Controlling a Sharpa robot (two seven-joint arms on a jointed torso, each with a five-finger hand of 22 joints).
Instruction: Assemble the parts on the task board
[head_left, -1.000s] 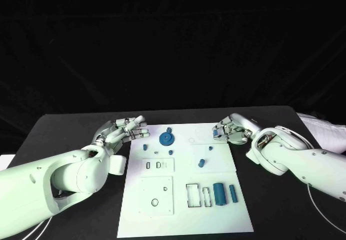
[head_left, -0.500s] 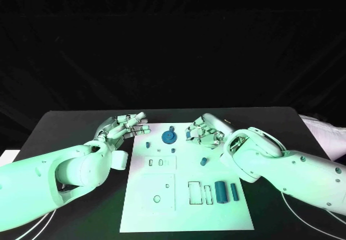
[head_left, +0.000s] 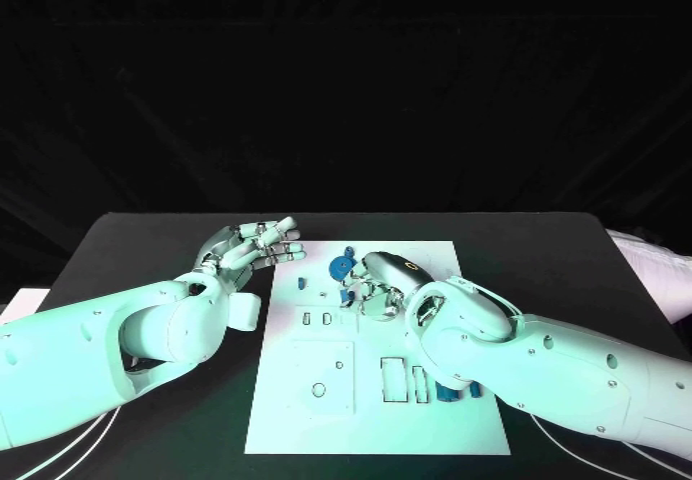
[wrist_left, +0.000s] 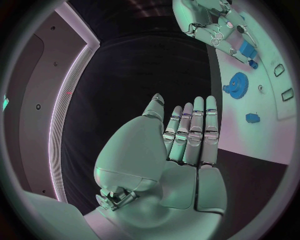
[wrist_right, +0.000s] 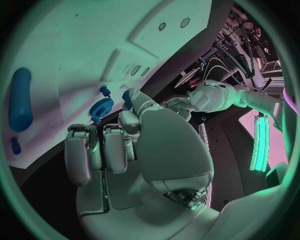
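White task board (head_left: 378, 400) with blue parts (head_left: 340, 267)

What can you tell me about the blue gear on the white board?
The blue gear is a small toothed wheel with a raised hub, plastic by the look of it. It lies flat near the far end of the white board. The right hand hovers close beside it; whether they touch cannot be told. The left wrist view also shows it.

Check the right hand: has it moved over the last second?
Yes. The right hand has swung from the task board's right edge inward, near the blue gear.
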